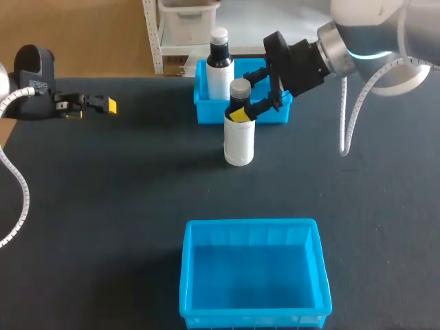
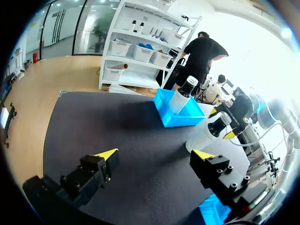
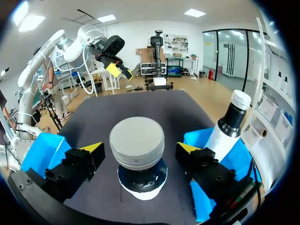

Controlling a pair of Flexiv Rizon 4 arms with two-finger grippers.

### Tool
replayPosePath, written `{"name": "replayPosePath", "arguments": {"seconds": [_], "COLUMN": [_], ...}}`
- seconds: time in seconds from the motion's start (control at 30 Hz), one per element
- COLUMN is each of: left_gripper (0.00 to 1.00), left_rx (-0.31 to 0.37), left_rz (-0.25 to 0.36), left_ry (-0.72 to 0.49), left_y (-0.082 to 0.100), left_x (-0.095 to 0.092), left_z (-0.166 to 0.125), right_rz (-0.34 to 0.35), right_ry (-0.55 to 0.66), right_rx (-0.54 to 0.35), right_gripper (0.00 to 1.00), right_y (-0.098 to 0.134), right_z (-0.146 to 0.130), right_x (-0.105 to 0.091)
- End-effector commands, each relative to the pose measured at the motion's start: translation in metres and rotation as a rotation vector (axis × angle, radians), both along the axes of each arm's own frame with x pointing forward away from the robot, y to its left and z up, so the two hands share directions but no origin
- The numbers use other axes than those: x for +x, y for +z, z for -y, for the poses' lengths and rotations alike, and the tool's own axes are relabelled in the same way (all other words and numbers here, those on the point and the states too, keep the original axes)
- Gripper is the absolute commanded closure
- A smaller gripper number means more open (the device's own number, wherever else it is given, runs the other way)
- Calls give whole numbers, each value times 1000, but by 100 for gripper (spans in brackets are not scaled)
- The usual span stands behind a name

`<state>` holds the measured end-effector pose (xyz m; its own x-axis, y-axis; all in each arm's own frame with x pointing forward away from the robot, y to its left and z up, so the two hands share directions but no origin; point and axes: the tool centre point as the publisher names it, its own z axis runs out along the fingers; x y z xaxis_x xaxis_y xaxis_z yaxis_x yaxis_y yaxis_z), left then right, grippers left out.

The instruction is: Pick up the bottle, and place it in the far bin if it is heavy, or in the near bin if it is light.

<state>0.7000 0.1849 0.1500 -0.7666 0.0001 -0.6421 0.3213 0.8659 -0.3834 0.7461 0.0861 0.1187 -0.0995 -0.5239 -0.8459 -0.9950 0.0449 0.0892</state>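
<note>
Dark matte tabletop fills most of the head view.

Open blue plastic rectangular bin (near bin) sits at bottom centre. Nothing shows inside it.

Smaller blue plastic bin (far bin) is at top centre. It holds an upright white bottle with a black neck and white cap.

Right arm enters from the upper right, left arm from the left edge.

Task item is a white cylindrical bottle with a grey screw cap. It is just above frame centre, directly in front of the far bin's front wall and outside both bins. Long axis is vertical, cap up. The base looks to be on the tabletop.

Right pincer is at the bottle's neck and cap. In the right wrist view the cap sits centred between the two yellow tips, with a visible gap on each side. So the fingers straddle it fully open and do not clamp it.

Left pincer is at the upper left of the head view, well apart from the bottle and both bins. Its fingers are spread wide, with only bare tabletop between them.
</note>
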Motion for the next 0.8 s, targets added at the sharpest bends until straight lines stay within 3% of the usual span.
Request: {"name": "replayPosePath", "arguments": {"seconds": [0.03, 0.27, 0.7, 0.77, 0.8], "left_gripper": [0, 0, 0, 0, 0], "left_rx": [0, 0, 0, 0, 0], "left_rz": [0, 0, 0, 0, 0], "left_ry": [0, 0, 0, 0, 0], "left_y": [0, 0, 0, 0, 0], "left_x": [0, 0, 0, 0, 0], "left_z": [0, 0, 0, 0, 0], "right_rz": [0, 2, -2, -1, -1], "right_ry": [-2, -7, -3, 0, 1], "right_rx": [-1, 0, 6, 9, 9], "right_gripper": [11, 50, 56, 70, 84], "right_y": [1, 2, 0, -1, -1], "right_z": [2, 4, 2, 1, 1], "right_x": [0, 0, -2, -3, -4]}}
